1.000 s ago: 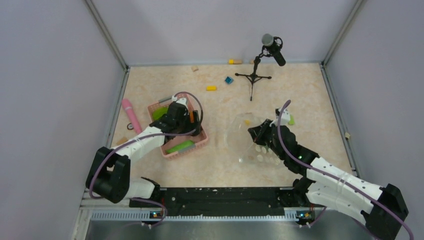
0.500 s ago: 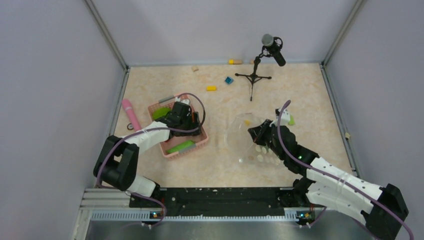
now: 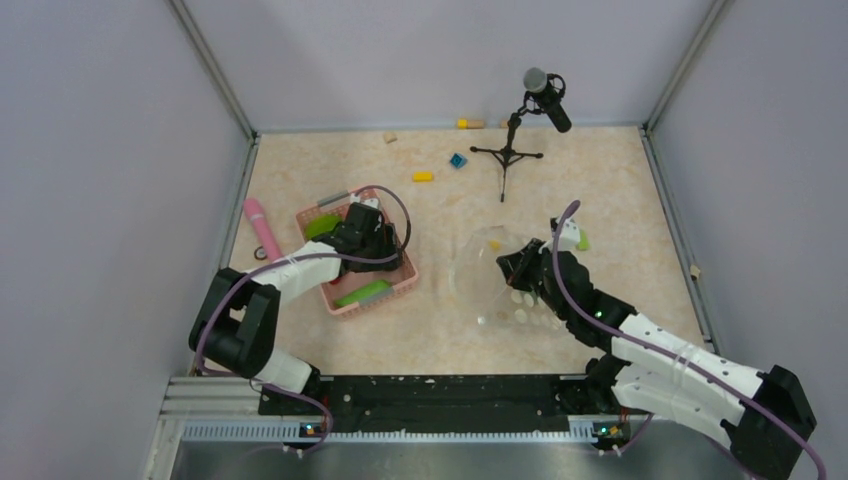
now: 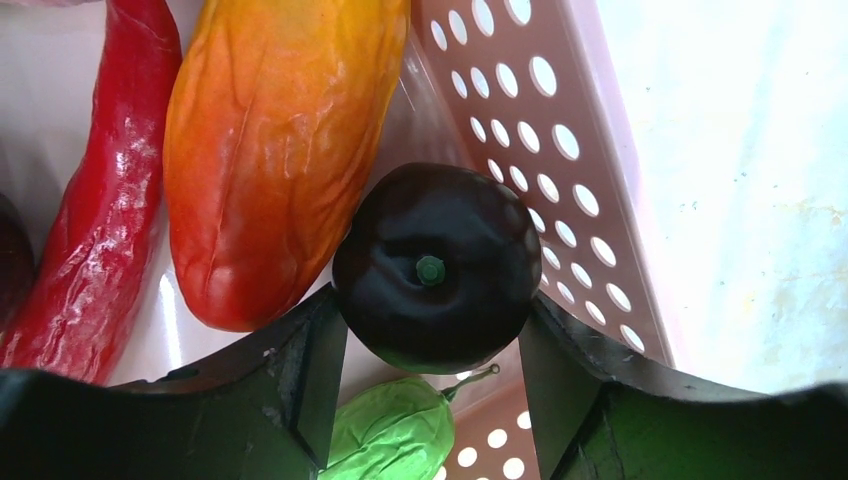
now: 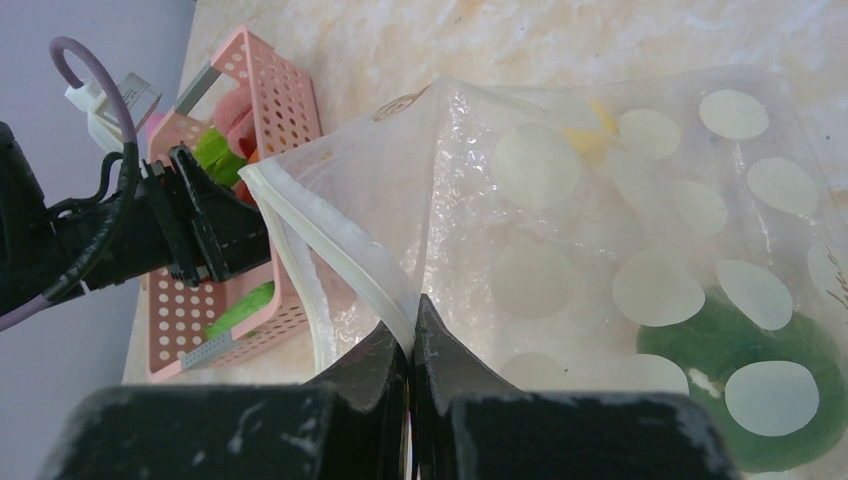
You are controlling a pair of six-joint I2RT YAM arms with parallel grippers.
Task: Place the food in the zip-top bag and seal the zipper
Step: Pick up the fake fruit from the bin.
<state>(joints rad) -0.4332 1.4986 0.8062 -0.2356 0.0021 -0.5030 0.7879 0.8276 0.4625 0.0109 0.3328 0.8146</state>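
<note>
Top view: your left claw [image 3: 374, 240] reaches into the pink basket [image 3: 404, 283] on the bench [image 3: 440, 335], and its fingertips are hidden under the wrist. A long green pepper [image 3: 362, 293] lies along the basket's near side. Your right claw [image 3: 512, 268] sits at the left part of the zip-top bag [image 3: 478, 290], whose clear outline is hard to trace apart from its white dots. Left wrist view: the two fingers [image 4: 300, 390] touch opposite sides of a dark round fruit [image 4: 432, 268], so this claw is grasping it just beside the perforated basket wall. You cannot tell whether the fruit is off the basket floor. Next to it lie an orange-red piece [image 4: 270, 150], cut off at the top, and a red chili [image 4: 95, 210], cut off at the lower left. A green piece [image 4: 395, 435] shows only partly under the fruit. Right wrist view: this claw is clenched on the zipper [image 5: 320, 240] at the bag's mouth and holds that edge raised. Through the plastic, a green food [image 5: 720, 390] and a small yellow piece [image 5: 585, 138] look blurred, and you cannot make out what kind they are.
</note>
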